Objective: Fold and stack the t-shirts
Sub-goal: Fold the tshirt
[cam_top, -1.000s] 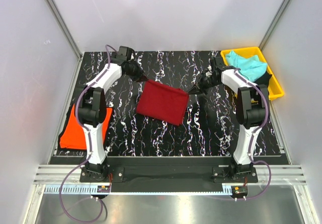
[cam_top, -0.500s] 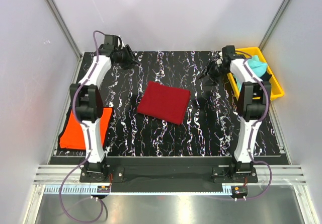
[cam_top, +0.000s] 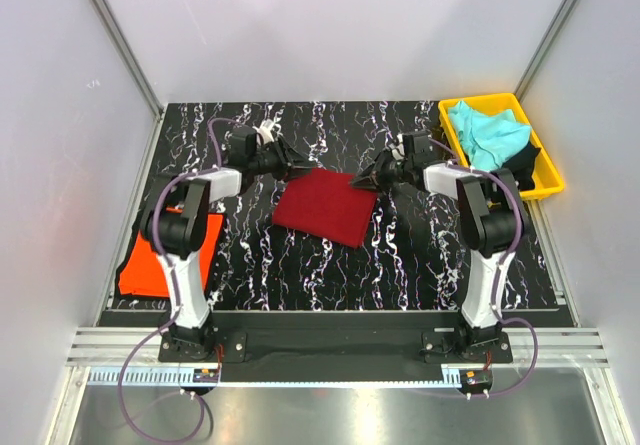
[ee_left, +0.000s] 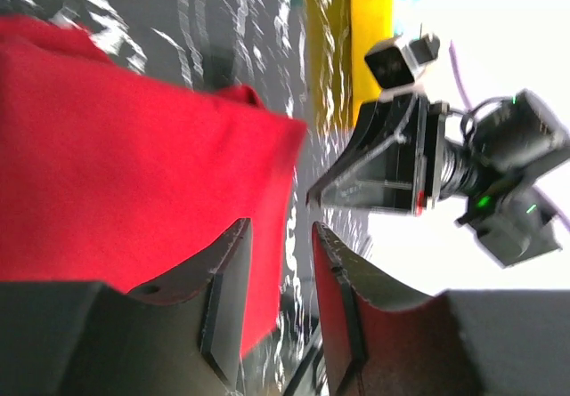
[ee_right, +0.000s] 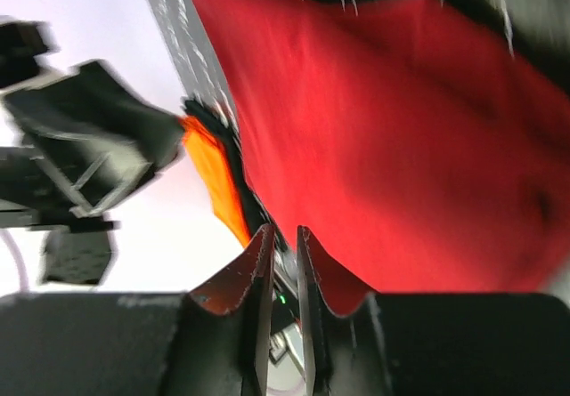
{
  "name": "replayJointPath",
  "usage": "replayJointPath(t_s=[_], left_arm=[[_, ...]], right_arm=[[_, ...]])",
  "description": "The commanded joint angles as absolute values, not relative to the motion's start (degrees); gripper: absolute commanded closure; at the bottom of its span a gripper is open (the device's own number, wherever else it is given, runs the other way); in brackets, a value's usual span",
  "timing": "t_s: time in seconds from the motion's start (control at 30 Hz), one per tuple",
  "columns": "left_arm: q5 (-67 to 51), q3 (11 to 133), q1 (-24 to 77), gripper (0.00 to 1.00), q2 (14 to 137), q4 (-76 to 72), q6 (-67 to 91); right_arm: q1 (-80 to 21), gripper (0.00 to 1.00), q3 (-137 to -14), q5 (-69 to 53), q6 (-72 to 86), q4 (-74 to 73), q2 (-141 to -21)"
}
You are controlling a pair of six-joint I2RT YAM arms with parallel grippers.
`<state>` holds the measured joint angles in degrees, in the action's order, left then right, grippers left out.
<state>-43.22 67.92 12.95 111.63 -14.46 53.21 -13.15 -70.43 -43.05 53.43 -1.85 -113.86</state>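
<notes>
A dark red t-shirt (cam_top: 325, 205) lies folded into a rectangle at the table's middle. It fills the left wrist view (ee_left: 134, 165) and the right wrist view (ee_right: 401, 147). My left gripper (cam_top: 300, 168) is low at its far left corner, open and empty (ee_left: 280, 271), with the cloth's edge beside the left finger. My right gripper (cam_top: 362, 179) is at the far right corner with its jaws a narrow gap apart and empty (ee_right: 283, 236). An orange t-shirt (cam_top: 160, 255) lies flat at the left edge. A turquoise t-shirt (cam_top: 485, 130) and a black one (cam_top: 527, 152) lie in the tray.
A yellow plastic tray (cam_top: 548, 177) stands at the back right corner. The table is black marble-patterned (cam_top: 400, 255). Grey walls with metal rails enclose the left, right and far sides. The right gripper shows in the left wrist view (ee_left: 383, 160).
One second ago both grippers held the red shirt's far corners. Half a second ago they were apart just beyond the shirt's far corners. Now both are back at the shirt's far corners, and the shirt lies still.
</notes>
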Motion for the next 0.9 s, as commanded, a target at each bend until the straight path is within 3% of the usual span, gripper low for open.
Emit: replayJointPath(t_s=[0.0,0.23,0.6,0.73,0.87], left_arm=[[-45.27,69.25,12.3,0.63,115.91,-34.97,60.64],[-42.99,78.04,11.69,0.66,127.43,-33.5,60.56],[-38.32,86.84,8.53,0.69,135.09,-11.97,51.16],[-36.57,87.97,7.74,0.69,134.82,-7.4,47.56],[-35.6,92.89,7.56,0.68,134.57,-0.19,42.03]], right_arm=[[-13.45,0.78,-70.49,-42.8,62.66,19.14,-117.76],[-13.36,0.78,-74.35,-42.8,66.0,24.17,-128.74],[-10.11,0.75,-73.48,-43.15,67.06,26.81,-134.12],[-9.05,0.73,-73.91,-42.63,65.4,24.09,-133.86],[-9.05,0.71,-79.18,-42.54,59.6,12.0,-133.68]])
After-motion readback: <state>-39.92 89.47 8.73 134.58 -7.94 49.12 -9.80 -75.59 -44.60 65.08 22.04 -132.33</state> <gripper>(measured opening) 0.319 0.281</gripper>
